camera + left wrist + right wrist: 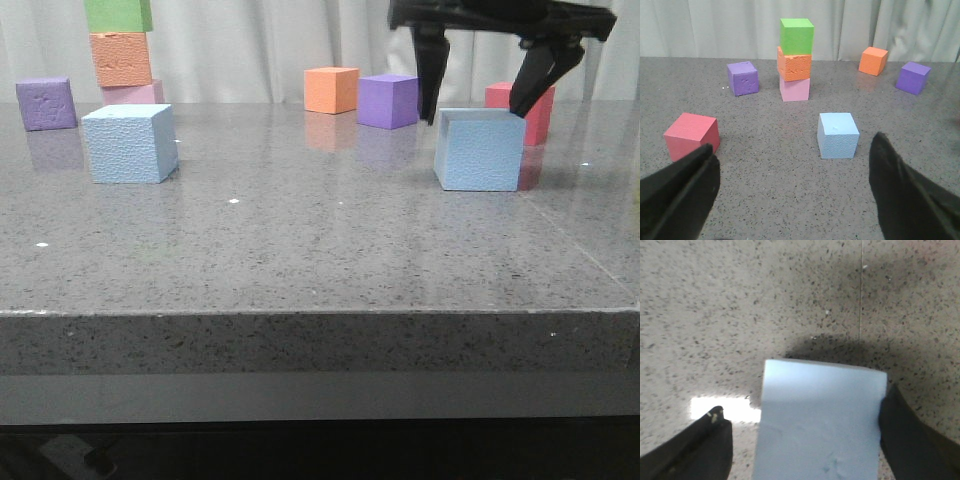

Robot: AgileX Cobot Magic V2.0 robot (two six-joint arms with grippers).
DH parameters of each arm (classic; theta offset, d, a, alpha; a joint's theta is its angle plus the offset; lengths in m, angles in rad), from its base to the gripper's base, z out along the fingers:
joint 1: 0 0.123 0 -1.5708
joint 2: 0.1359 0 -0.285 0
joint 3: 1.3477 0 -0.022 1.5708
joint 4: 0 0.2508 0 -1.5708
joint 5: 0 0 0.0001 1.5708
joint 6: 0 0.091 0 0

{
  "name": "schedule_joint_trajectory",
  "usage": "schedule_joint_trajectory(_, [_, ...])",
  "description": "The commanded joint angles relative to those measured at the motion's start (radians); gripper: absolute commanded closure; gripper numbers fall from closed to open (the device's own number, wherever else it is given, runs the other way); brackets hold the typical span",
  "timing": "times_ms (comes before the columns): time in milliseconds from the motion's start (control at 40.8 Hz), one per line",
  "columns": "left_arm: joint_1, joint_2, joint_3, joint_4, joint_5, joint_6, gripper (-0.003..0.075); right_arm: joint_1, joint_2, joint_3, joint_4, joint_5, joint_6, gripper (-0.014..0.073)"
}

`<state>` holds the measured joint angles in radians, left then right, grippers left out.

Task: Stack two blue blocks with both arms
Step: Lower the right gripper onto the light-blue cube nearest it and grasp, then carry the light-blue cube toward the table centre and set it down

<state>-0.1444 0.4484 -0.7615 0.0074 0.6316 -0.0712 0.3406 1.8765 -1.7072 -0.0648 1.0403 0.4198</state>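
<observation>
Two blue blocks sit well apart on tabletop, unstacked. Right tool open, straddling one, ungripped; left tool open, empty.

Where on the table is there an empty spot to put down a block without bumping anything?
The widest bare patch is the table between the left blue block and the right blue block, running to the near edge. The back row is crowded: purple cube, three-cube tower, orange cube, second purple cube. The right gripper straddles the right block.
</observation>
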Motion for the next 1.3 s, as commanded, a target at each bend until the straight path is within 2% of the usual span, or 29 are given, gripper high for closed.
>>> schedule_joint_trajectory(0, [-0.008,0.015,-0.025,-0.007,-0.073,-0.008,0.0122,-0.006,-0.030,-0.034,-0.013,-0.039,0.005,-0.0008])
schedule_joint_trajectory(220, [-0.008,0.015,-0.025,-0.007,-0.073,-0.008,0.0122,-0.006,0.001,-0.034,-0.013,-0.049,0.005,0.0006])
schedule_joint_trajectory(269, [-0.008,0.015,-0.025,-0.007,-0.073,-0.008,0.0122,-0.006,0.002,-0.034,-0.013,-0.046,0.005,0.0042])
schedule_joint_trajectory(392, [-0.008,0.015,-0.025,-0.007,-0.073,-0.008,0.0122,-0.006,0.001,-0.034,-0.012,-0.047,0.005,0.0220])
schedule_joint_trajectory(490, [-0.008,0.015,-0.025,-0.007,-0.073,-0.008,0.0122,-0.003,-0.005,-0.036,-0.012,-0.044,0.005,0.0291])
schedule_joint_trajectory(735, [-0.008,0.015,-0.025,-0.007,-0.073,-0.008,0.0122,0.031,-0.007,-0.153,0.053,0.072,-0.001,0.0293])
schedule_joint_trajectory(930, [-0.008,0.015,-0.025,-0.007,-0.073,-0.008,0.0122,0.143,-0.003,-0.257,0.008,0.125,0.003,0.0295])
schedule_joint_trajectory(979, [-0.008,0.015,-0.025,-0.007,-0.073,-0.008,0.0122,0.185,0.002,-0.265,-0.030,0.123,0.038,0.0295])
schedule_joint_trajectory(1102, [-0.008,0.015,-0.025,-0.007,-0.073,-0.008,0.0122,0.256,0.035,-0.265,-0.167,0.128,0.218,0.0295])
schedule_joint_trajectory(1273, [-0.008,0.015,-0.025,-0.007,-0.073,-0.008,0.0122,0.296,0.074,-0.265,-0.189,0.069,0.282,0.0295])
